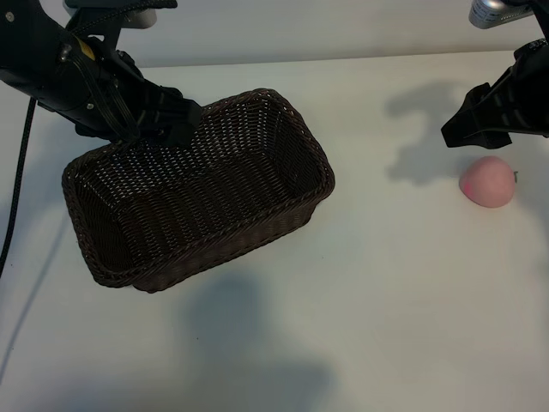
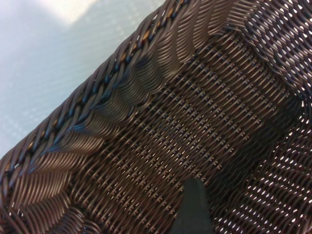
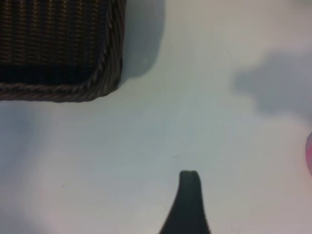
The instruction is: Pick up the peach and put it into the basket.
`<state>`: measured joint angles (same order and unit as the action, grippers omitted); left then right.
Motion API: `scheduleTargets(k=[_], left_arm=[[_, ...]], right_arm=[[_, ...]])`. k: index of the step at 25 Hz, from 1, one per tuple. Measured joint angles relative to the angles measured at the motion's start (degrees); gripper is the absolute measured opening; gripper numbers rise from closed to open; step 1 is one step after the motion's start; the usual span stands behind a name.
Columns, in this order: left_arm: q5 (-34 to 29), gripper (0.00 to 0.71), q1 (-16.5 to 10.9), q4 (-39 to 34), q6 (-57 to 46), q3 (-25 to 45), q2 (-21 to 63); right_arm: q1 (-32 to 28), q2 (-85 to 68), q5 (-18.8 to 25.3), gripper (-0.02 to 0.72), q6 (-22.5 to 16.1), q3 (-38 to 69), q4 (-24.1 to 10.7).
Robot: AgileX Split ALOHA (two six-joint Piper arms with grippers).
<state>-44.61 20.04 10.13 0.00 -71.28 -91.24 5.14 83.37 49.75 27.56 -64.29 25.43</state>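
White bench [image 1: 360, 326] carrying everything, plain and matte. Large rectangular dark-brown woven wicker basket [image 1: 202, 193] with braided rim and deep sides is sitting at an angle toward the left of the exterior view, mouth up and, as far as the weave shows, holding nothing; likely placed there as the drop target within both arms' reach. Left arm is reaching down over the basket's far rim, its left gripper [image 1: 163, 129] pointing into the basket's interior; the left wrist view is showing one dark fingertip [image 2: 192, 204] over the woven inside wall, jaws shut together, closed on nothing. Possibly steadying or just waiting there. Right arm is coming in from the right edge, right gripper [image 1: 480, 129] hanging just above and beside the fruit, jaws shut, holding nothing — probably lining up for the pick. Small round pale-pink peach [image 1: 487, 181] with deeper pink blush and tiny dark stem is lying on the bench, well apart from the basket, not yet grasped.
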Motion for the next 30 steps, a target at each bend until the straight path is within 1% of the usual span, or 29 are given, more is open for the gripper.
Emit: scheduleTargets(k=[19,24,30], left_arm=[[0.00,0.592,0.00,0.00,0.00,0.00,0.00],[-0.13,0.592,0.00,0.00,0.00,0.00,0.00],[-2.66,0.592,0.00,0.00,0.00,0.00,0.00]], right_arm=[[0.00,0.00,-0.05,0.595,-0.02,0.00,0.00],[0.00,0.00,-0.80,0.595,-0.02,0.00,0.00],[0.00,0.00,-1.01,0.595,-0.02,0.00,0.00]])
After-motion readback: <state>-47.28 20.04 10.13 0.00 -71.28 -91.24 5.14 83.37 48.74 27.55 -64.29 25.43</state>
